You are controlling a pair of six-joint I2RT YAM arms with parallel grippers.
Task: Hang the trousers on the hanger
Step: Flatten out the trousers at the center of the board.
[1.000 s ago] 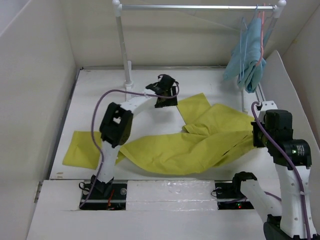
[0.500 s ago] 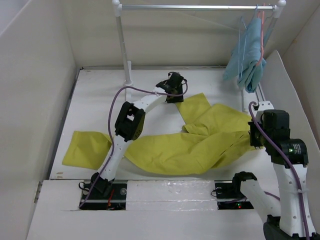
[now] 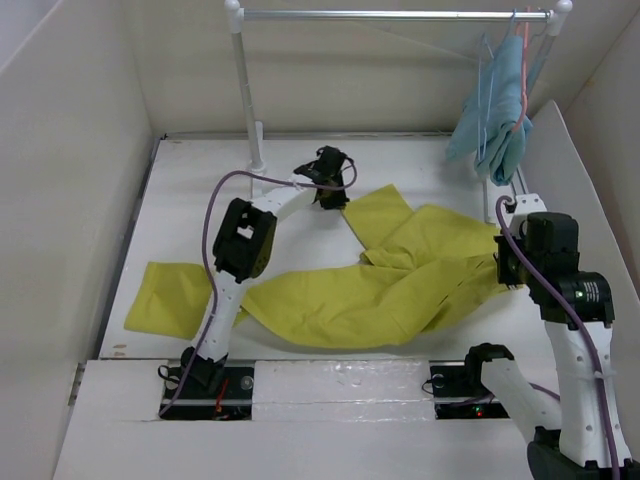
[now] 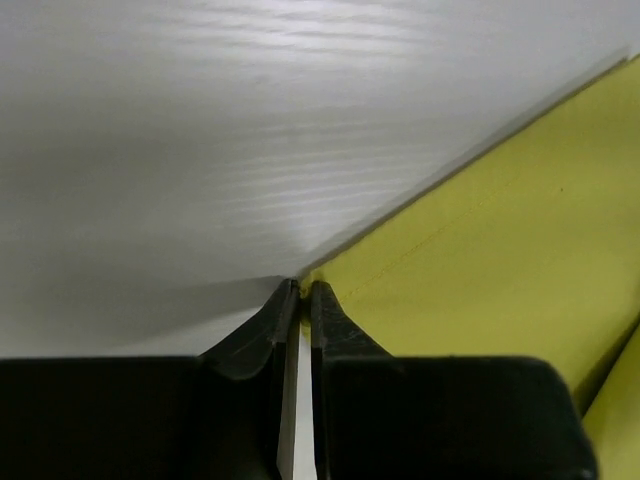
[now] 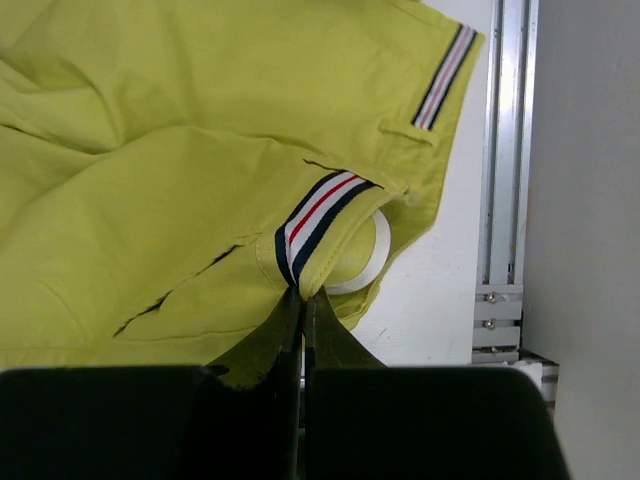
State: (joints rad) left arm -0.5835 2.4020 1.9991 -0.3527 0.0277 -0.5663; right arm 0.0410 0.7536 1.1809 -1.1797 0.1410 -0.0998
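The mustard yellow-green trousers [image 3: 370, 290] lie spread across the table, one leg reaching far left and the other toward the back. My left gripper [image 3: 336, 203] is shut on the corner of the back leg's hem [image 4: 303, 290], low on the white table. At the right edge my right gripper [image 3: 500, 268] is shut on the striped waistband [image 5: 315, 215], pinching it at the fingertips [image 5: 303, 295]. The thin pale-blue wire hanger [image 3: 484, 75] hangs on the rail at the back right, away from both grippers.
A metal rail [image 3: 390, 15] on white posts [image 3: 243, 90] spans the back. A light-blue cloth [image 3: 500, 110] on a pink hanger hangs beside the wire hanger. White walls close in both sides; a metal track [image 5: 505, 150] runs along the right edge.
My left gripper has closed from open onto the leg corner and shifted a little to the left, drawing the hem with it. The right gripper has kept its hold on the waistband.
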